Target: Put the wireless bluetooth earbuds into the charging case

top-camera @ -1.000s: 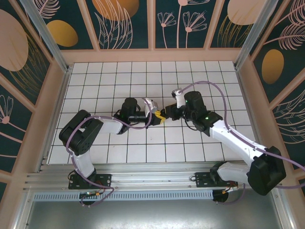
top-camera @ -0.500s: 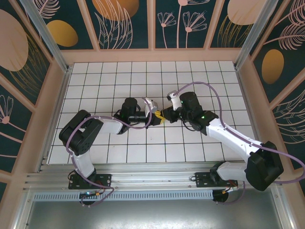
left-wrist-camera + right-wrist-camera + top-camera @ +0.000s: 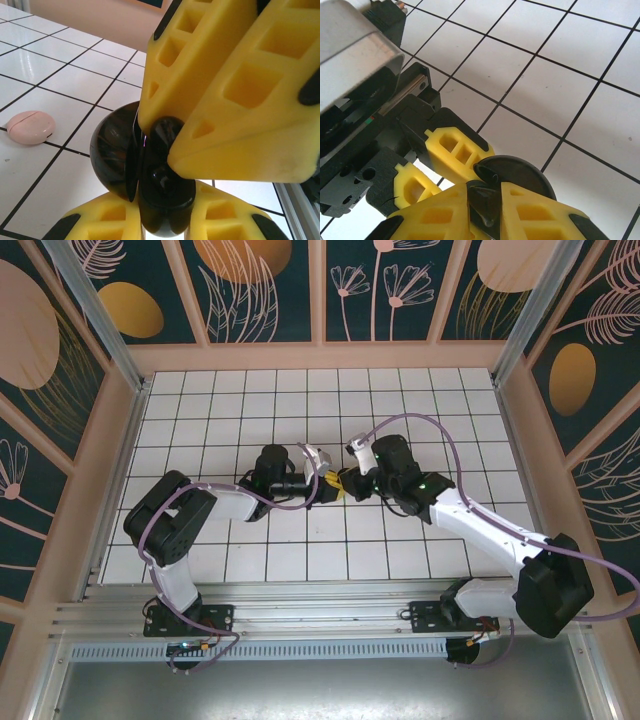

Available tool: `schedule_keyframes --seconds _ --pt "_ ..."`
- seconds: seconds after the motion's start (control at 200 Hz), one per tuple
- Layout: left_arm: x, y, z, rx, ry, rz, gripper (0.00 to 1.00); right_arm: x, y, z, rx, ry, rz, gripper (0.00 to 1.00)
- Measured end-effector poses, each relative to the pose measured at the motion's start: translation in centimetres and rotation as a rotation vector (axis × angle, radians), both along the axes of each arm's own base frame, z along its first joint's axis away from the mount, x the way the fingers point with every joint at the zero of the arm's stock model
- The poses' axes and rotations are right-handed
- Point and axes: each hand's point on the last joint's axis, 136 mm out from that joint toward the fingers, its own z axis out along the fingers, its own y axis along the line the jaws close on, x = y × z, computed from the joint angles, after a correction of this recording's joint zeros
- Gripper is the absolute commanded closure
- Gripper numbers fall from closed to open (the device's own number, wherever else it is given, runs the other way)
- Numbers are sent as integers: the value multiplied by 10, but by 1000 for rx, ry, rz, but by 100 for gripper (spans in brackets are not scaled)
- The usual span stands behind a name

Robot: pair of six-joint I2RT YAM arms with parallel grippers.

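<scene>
White tiles with dark grout cover the surface (image 3: 200, 420), which is fenced by pale wooden walls painted with dark floral panels. From the left, the left arm (image 3: 175, 520) lies low over the tiles and reaches to the middle. In the left wrist view a closed, round pink case (image 3: 30, 127) rests alone on a tile, well apart from the action. The left end effector (image 3: 328, 481) is clamped on a glossy black charging case (image 3: 115, 155), its yellow fingers (image 3: 100, 225) pinching the lower part; the case looks parted into two rounded halves. Meeting it tip to tip from the right, the right end effector (image 3: 350, 483) is closed, its yellow fingertips (image 3: 535, 210) pressed against the case. A small dark piece sits between them, but whether that is one of the wireless bluetooth earbuds or part of the case cannot be told. Behind it, the right arm (image 3: 480, 530) stretches back to the right.
</scene>
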Motion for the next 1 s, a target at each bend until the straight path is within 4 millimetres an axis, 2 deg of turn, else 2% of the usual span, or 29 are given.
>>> schedule_keyframes --seconds 0.16,0.33,0.46,0.59,0.786,0.871,1.001 --pt "0 0 0 0 3 1 88 0 1 -1 -7 -3 3 78" --pt "0 0 1 -2 2 0 88 -1 2 0 -8 -5 12 62" --pt "0 0 1 -2 1 0 88 -4 4 3 6 -3 27 55" --pt "-2 0 6 -8 -14 -8 88 -6 0 20 61 -12 38 50" --pt "-7 0 19 -28 -75 -39 87 2 -21 55 208 -22 32 45" --pt "-9 1 25 -36 -101 -52 87 4 -27 61 259 -2 44 44" --pt "-12 1 30 -44 -122 -67 87 1 -27 57 317 66 85 44"
